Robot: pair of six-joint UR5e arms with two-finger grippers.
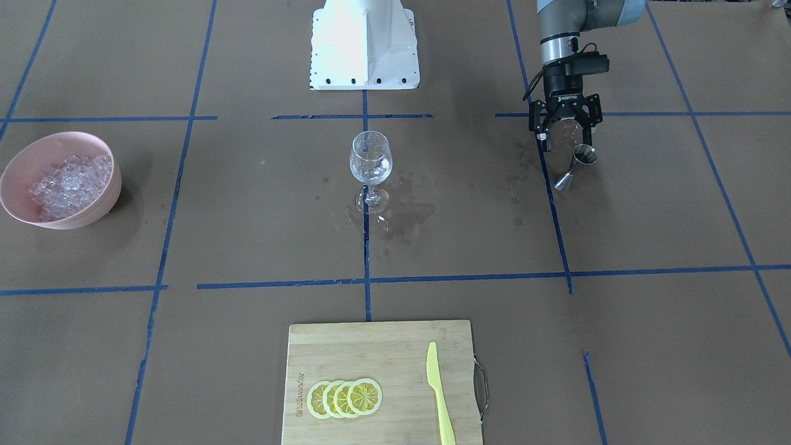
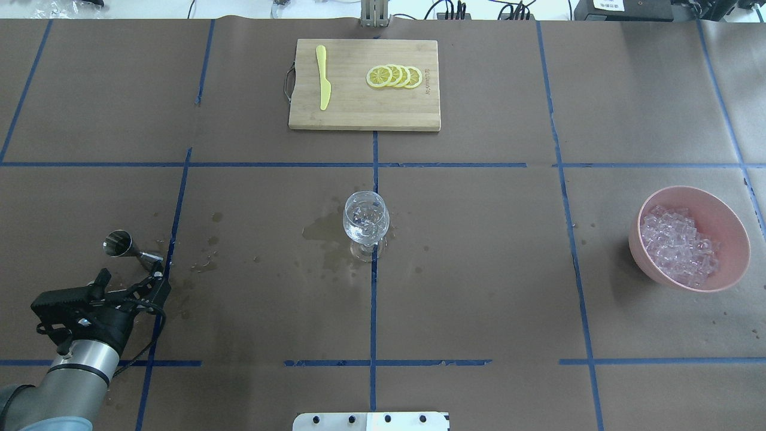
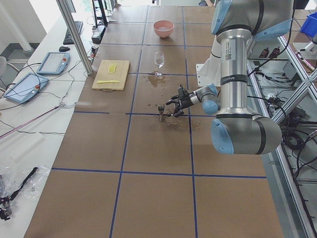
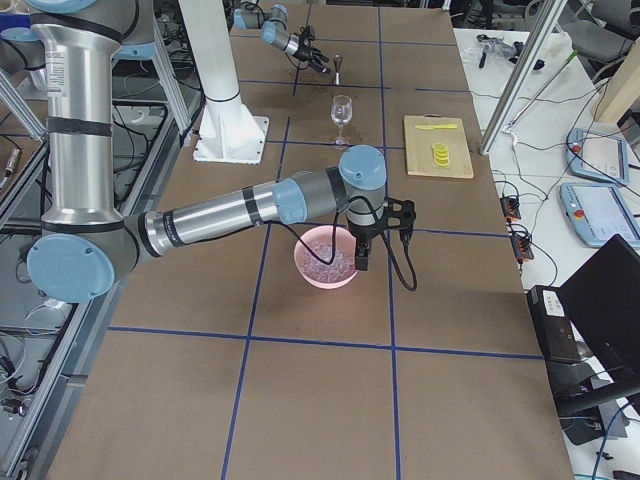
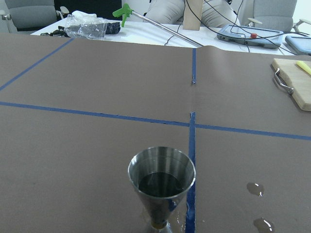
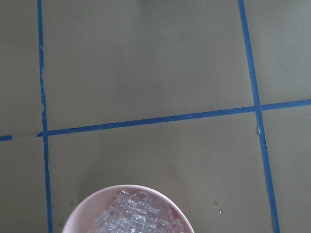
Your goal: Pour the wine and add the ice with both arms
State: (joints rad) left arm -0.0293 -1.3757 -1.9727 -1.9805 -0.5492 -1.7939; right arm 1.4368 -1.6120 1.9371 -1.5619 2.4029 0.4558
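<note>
A steel jigger (image 1: 578, 165) stands on the brown table and holds a little clear wine, seen in the left wrist view (image 5: 162, 182). My left gripper (image 1: 563, 137) is open just behind the jigger, not touching it; it also shows in the overhead view (image 2: 131, 272). A wine glass (image 2: 365, 218) stands upright at the table's middle. A pink bowl (image 2: 733, 239) holds many ice cubes (image 2: 676, 245). My right gripper (image 4: 362, 255) hangs over the bowl's rim; it is open. The right wrist view shows the ice (image 6: 141, 216) below it.
A wooden cutting board (image 2: 359, 114) at the far side carries lemon slices (image 2: 395, 76) and a yellow knife (image 2: 323, 84). Wet stains (image 2: 326, 230) lie around the glass and towards the jigger. The white base block (image 1: 364, 43) stands at the robot's side.
</note>
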